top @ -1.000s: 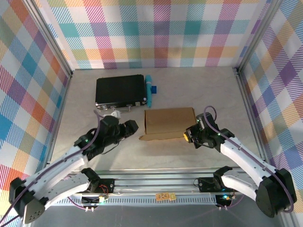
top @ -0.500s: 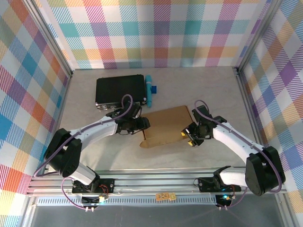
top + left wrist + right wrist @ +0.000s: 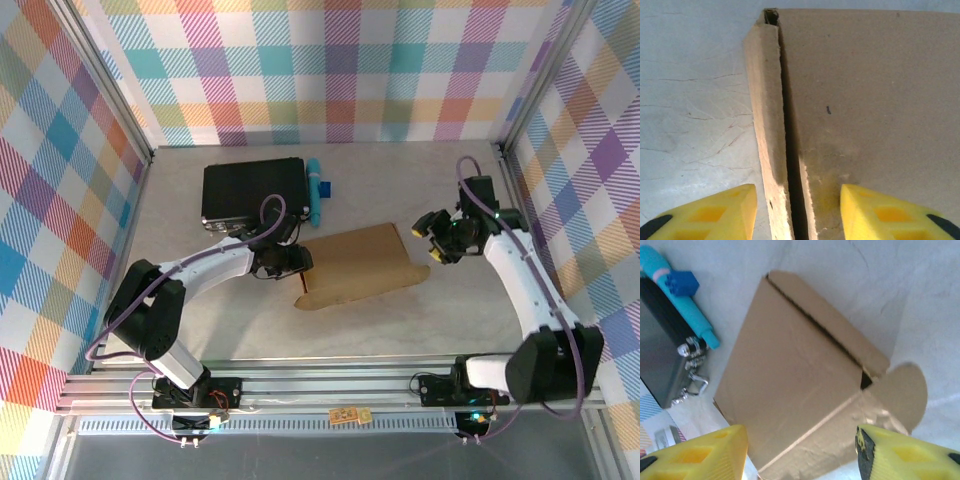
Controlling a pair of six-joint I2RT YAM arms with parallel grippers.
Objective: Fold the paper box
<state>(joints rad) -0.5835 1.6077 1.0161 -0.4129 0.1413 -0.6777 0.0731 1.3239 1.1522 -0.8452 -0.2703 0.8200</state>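
The paper box [image 3: 355, 265] is a flat brown cardboard rectangle lying slightly askew mid-table, with a rounded flap [image 3: 416, 273] sticking out at its right end. My left gripper [image 3: 292, 262] is at the box's left end. In the left wrist view this gripper [image 3: 797, 217] is open, its yellow fingertips [image 3: 715, 215] straddling the box's side flap [image 3: 767, 125] with gaps on both sides. My right gripper [image 3: 438, 240] hovers open, right of and apart from the box. In the right wrist view it [image 3: 800, 455] looks down on the box [image 3: 790, 385] with nothing between its fingers.
A black rectangular case [image 3: 252, 190] lies at the back left, with a teal tube [image 3: 314, 190] and a small blue block [image 3: 327, 187] beside it. Plaid walls and aluminium posts enclose the table [image 3: 450, 190].
The right gripper opened, left the box's right end and moved back and to the right. The left arm swung in to the box's left end and its jaws narrowed. The box turned slightly.
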